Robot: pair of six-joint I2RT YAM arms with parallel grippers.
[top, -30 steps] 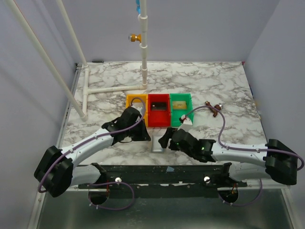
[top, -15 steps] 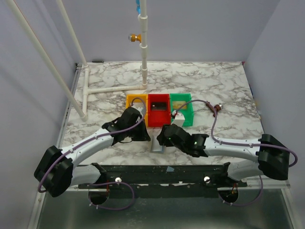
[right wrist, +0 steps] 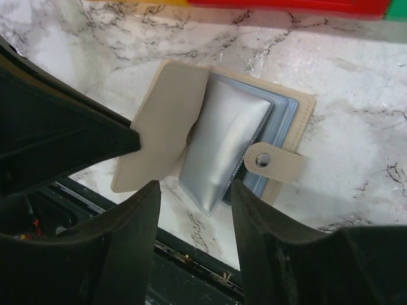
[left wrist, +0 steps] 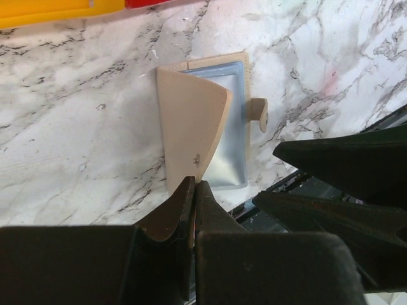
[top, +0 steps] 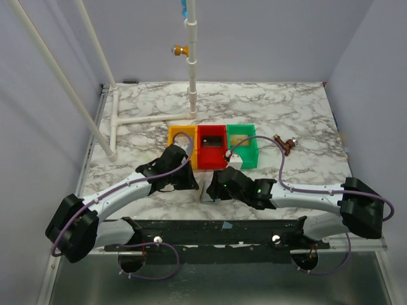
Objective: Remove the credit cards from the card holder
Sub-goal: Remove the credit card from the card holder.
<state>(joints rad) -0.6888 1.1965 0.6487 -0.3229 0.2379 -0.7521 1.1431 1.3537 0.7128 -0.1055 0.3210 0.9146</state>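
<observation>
The card holder point(left wrist: 194, 121) lies open on the marble near the table's front edge, with its tan flap point(right wrist: 165, 121) raised. My left gripper point(left wrist: 194, 187) is shut on the flap's lower edge. A bulging grey-blue sleeve point(right wrist: 222, 143) and the snap tab point(right wrist: 273, 162) are exposed. My right gripper point(right wrist: 194, 190) is open, its jaws either side of the sleeve's near corner without touching it. From above, both grippers point(top: 194, 181) point(top: 214, 189) meet over the holder point(top: 206, 193). A grey card point(top: 184, 135), a black card point(top: 213, 141) and a tan card point(top: 239, 141) lie in the trays.
Yellow point(top: 172, 141), red point(top: 212, 159) and green point(top: 253, 149) trays stand in a row just behind the holder. A white pipe frame point(top: 152, 118) lies at the back left. The table's dark front rail point(right wrist: 191, 257) runs just in front of the right gripper.
My right gripper has moved left to the card holder and its jaws have narrowed. The left arm has kept still, holding the flap.
</observation>
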